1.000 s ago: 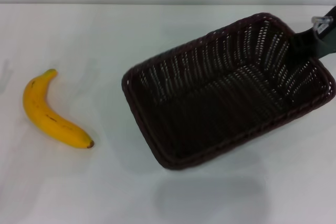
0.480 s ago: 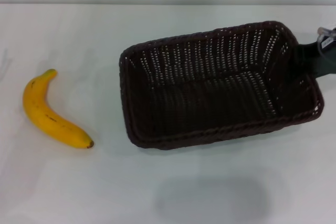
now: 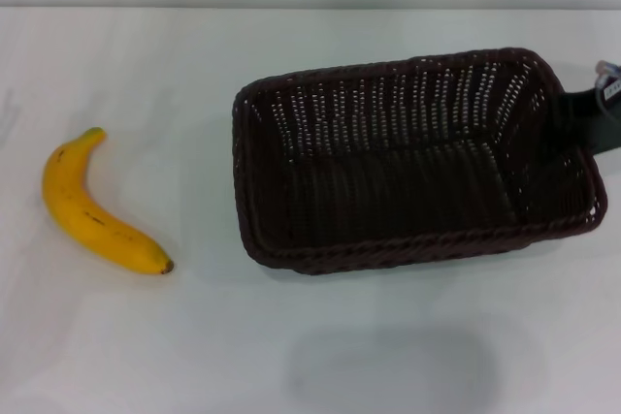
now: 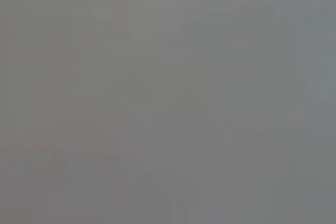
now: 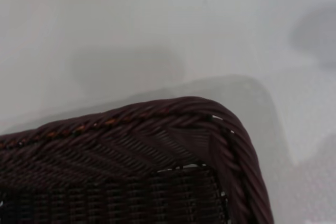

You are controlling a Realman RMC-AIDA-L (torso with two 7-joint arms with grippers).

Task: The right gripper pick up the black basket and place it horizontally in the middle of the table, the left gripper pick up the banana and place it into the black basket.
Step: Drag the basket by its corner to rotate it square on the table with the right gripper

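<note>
The black basket (image 3: 408, 176) stands on the white table (image 3: 291, 55), right of the middle, with its long side nearly level across the head view. Its shadow lies on the table beside it. My right gripper (image 3: 574, 119) reaches in from the right edge and is shut on the basket's right short rim. The right wrist view shows a braided corner of the basket (image 5: 157, 124) on the table. The banana (image 3: 92, 210) lies alone on the table at the far left, dark tip toward me. My left gripper is out of view and its wrist view shows only plain grey.
The table's far edge (image 3: 310, 7) meets a pale wall at the back. White table surface (image 3: 194, 336) lies between the banana and the basket and along the front.
The right gripper has turned the basket from a diagonal tilt to nearly level across the table and drawn it slightly to the right. The banana has not moved.
</note>
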